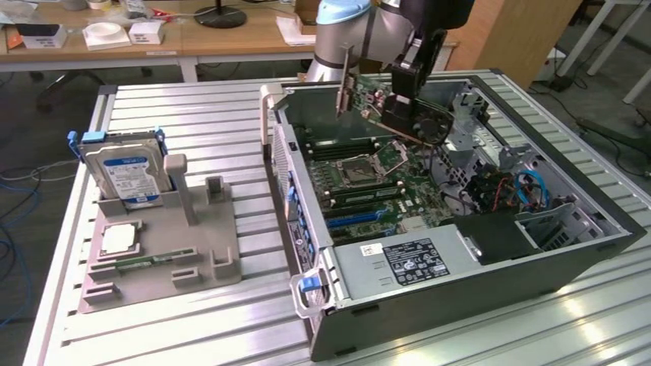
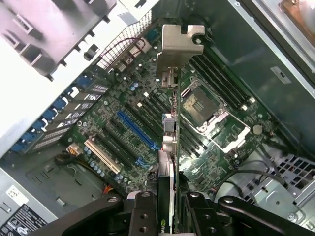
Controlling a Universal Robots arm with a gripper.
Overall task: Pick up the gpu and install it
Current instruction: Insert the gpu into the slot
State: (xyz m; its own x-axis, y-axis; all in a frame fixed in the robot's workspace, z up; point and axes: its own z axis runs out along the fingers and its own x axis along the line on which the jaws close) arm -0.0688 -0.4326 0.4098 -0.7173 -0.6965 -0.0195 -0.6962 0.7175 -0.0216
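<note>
The gpu, a green card with a black cooler and a silvery end bracket, hangs tilted above the open computer case. My gripper is shut on it, holding it over the motherboard. In the wrist view the gpu appears edge-on, its bracket at the far end, with the black fingers clamped on both faces. Beneath it lie the blue expansion slot and the open processor socket. The card is clear of the board.
A grey fixture tray on the exterior view's left holds a silver hard drive and a small square processor chip. The case's power supply, drive cage and cables crowd its near side.
</note>
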